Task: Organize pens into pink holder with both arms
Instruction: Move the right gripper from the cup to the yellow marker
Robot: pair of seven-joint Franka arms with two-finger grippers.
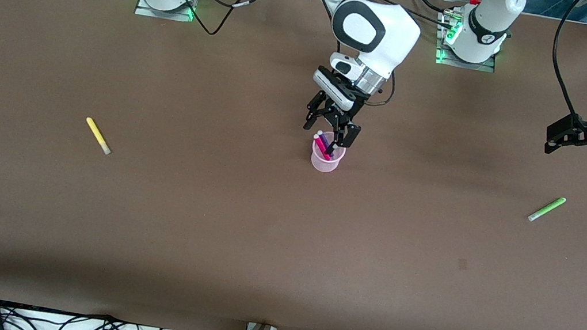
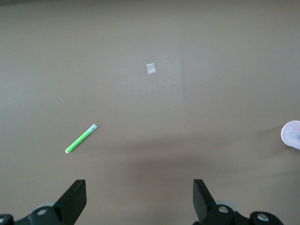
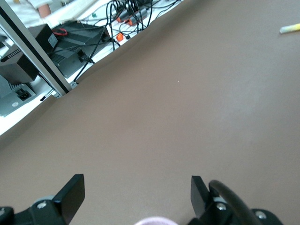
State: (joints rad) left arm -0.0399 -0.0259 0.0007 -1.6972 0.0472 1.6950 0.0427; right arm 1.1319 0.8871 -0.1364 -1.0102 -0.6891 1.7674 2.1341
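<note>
So you are working on a brown table (image 1: 202,233) with both arms, and the job is sitting about half done. Your right gripper (image 1: 332,130) is hanging directly over the pink holder (image 1: 325,161), its fingers spread apart and gripping nothing; the right wrist view is showing both fingers wide with bare table between them and only the holder's rim at the frame edge. Just under that gripper, the magenta-pink pen (image 1: 321,145) and the dark purple-blue pen (image 1: 327,144) are standing tilted inside the holder, so those two look finished. Your left gripper (image 1: 556,137) is hovering at its own end of the table, fingers also apart and empty, with the light green pen (image 1: 546,209) lying flat on the table near it and below it. The yellow pen (image 1: 98,136) is lying flat well away from the right gripper, toward the right arm's end. You are left, I judge, with two pickups: green for the left arm, yellow for the right.
</note>
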